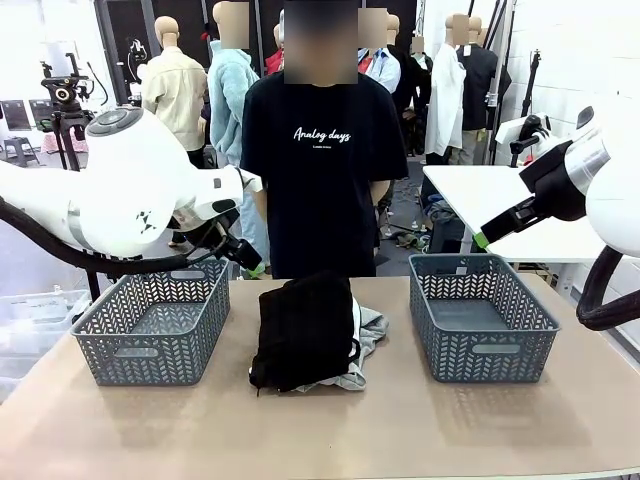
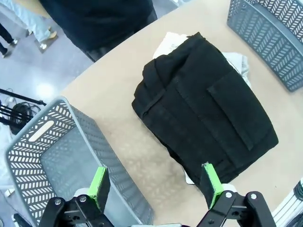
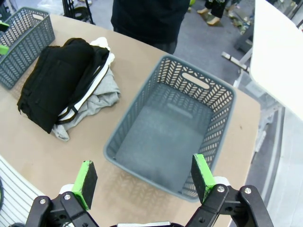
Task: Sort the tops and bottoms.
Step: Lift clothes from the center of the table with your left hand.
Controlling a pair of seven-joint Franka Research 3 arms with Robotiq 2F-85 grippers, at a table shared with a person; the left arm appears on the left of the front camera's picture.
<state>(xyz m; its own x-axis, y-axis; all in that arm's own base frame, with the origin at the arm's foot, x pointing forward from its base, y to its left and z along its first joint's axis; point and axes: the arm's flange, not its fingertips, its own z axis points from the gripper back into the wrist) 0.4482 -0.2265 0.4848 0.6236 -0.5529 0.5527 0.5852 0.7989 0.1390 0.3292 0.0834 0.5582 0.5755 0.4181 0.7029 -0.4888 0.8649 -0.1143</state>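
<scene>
Mid-table, between the left basket (image 1: pixel 140 352) and right basket (image 1: pixel 495 350), got the clothes pile (image 1: pixel 305 330), black piece on top. Seeing left gripper (image 2: pixel 153 177) and right gripper (image 3: pixel 142 172) both spread wide, grasping nothing, the left up between its basket and the pile, the right up above its own basket.

The left arm (image 1: pixel 120 195), frame left, is bulbous glossy white with a grey band (image 1: pixel 75 226) and black hose (image 1: pixel 55 252); the right arm (image 1: pixel 618 200), frame right, white. The left tool (image 2: pixel 155 183) and right tool (image 3: pixel 142 178): black, green pads (image 2: pixel 99 183), silver screws (image 2: pixel 56 202).
</scene>
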